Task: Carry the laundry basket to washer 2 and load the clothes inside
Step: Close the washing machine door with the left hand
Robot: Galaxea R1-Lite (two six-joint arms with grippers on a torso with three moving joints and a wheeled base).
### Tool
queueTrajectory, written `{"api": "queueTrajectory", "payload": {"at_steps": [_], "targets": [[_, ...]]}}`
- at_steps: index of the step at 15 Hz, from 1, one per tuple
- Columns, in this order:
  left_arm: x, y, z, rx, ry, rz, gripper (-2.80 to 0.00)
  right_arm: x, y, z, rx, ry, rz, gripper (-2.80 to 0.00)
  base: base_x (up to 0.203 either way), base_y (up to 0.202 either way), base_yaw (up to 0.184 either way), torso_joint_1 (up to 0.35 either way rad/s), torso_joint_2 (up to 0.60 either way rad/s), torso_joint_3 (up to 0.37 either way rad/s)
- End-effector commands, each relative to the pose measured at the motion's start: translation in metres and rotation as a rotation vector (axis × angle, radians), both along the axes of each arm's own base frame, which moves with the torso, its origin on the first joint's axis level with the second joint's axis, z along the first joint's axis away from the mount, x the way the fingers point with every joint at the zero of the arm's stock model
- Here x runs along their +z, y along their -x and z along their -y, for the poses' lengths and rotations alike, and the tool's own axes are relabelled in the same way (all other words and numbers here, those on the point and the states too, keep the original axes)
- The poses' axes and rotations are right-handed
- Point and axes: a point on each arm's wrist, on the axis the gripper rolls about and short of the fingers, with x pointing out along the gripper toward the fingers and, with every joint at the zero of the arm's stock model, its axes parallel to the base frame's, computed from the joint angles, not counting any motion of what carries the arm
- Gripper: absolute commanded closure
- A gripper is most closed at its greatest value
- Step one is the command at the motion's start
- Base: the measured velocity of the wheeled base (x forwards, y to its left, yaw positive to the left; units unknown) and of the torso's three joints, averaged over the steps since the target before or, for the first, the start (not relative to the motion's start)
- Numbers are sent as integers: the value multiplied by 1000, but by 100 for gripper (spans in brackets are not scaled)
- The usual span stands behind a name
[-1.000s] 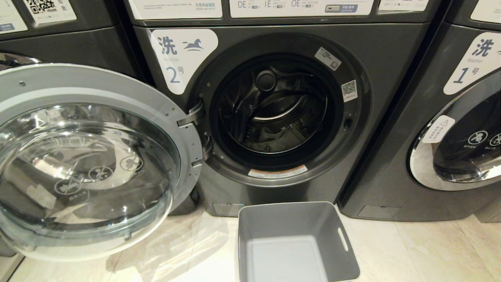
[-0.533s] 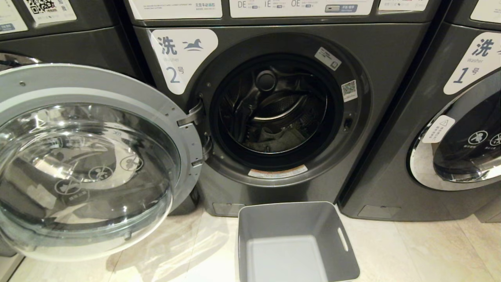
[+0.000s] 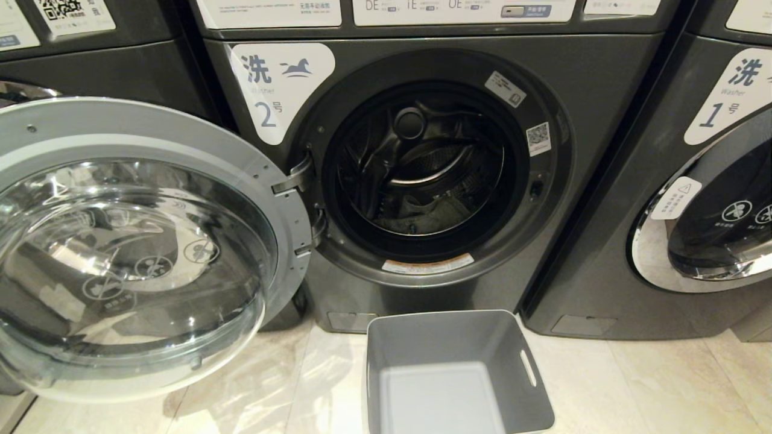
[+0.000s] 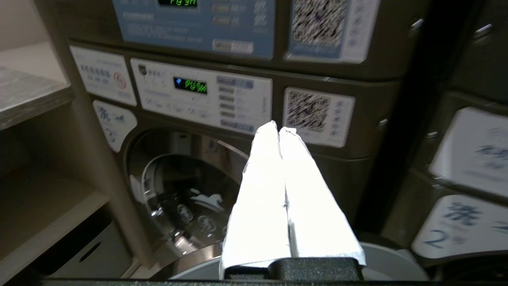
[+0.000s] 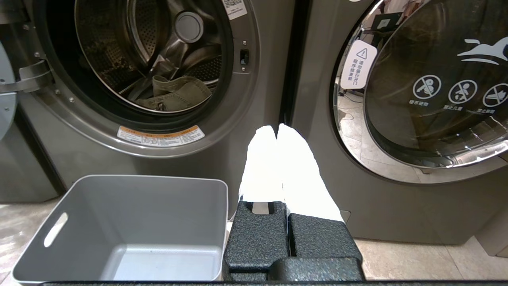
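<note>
Warm, even indoor light fills the head view, sharp throughout. The open glass door (image 3: 132, 253) of washer 2 (image 3: 422, 175) carries bright streaks of glare and reflections, and the pale floor (image 3: 633, 386) shines beneath it. The drum's inside is dim. The left wrist view is soft with motion blur, its labels smeared. In both wrist views the white pincer fingers (image 4: 278, 190) (image 5: 278, 167) are blown out to featureless white. Straight edges bow slightly near the head view's borders.

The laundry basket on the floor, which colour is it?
Plain grey, the laundry basket shows best in the right wrist view.
</note>
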Motion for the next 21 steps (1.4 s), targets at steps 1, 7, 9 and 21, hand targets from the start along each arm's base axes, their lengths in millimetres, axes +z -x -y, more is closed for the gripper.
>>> {"api": "queueTrajectory", "payload": {"at_steps": [1, 7, 9, 21], "targets": [[-19, -52, -45, 72, 23, -140, 0, -11, -4, 0, 1, 1, -39, 0, 0, 0, 0, 0, 0, 0], [-34, -61, -77, 17, 60, -248, 0, -11, -4, 0, 7, -18, -40, 0, 0, 0, 0, 0, 0, 0], [-34, -63, -77, -59, 145, -248, 0, -11, -4, 0, 9, -25, -40, 0, 0, 0, 0, 0, 0, 0], [-61, -82, -127, -437, 328, -329, 0, -11, -4, 0, 15, -53, -39, 0, 0, 0, 0, 0, 0, 0]]}}
